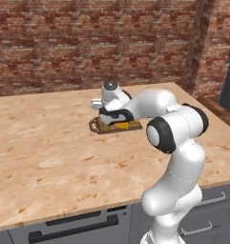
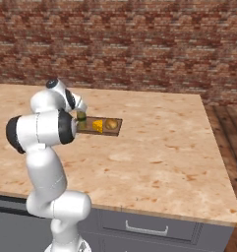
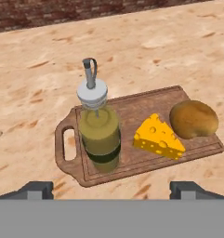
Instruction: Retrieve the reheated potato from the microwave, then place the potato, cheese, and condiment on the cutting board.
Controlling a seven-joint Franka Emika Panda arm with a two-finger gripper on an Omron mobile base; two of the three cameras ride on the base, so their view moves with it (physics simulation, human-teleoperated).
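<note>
The dark brown cutting board (image 3: 146,109) lies on the pale wood counter, its loop handle at the left of the hand view. On it the olive-green condiment bottle (image 3: 100,137) stands upright near the handle. The yellow cheese wedge (image 3: 158,137) lies in the middle and the tan potato (image 3: 194,119) at the far end. My gripper (image 3: 112,188) hovers above and just back from the board, open, nothing between its fingertips (image 3: 39,188). From the right base, the board (image 2: 115,129) carries the cheese (image 2: 98,126), the potato (image 2: 111,124) and the bottle (image 2: 81,117). The microwave is out of view.
The counter (image 1: 49,143) runs wide to the left and front of the board (image 1: 103,127), with a brick wall (image 1: 88,43) behind. Its right edge drops to a wood floor (image 2: 233,147). Grey drawers (image 2: 144,226) sit under the front edge.
</note>
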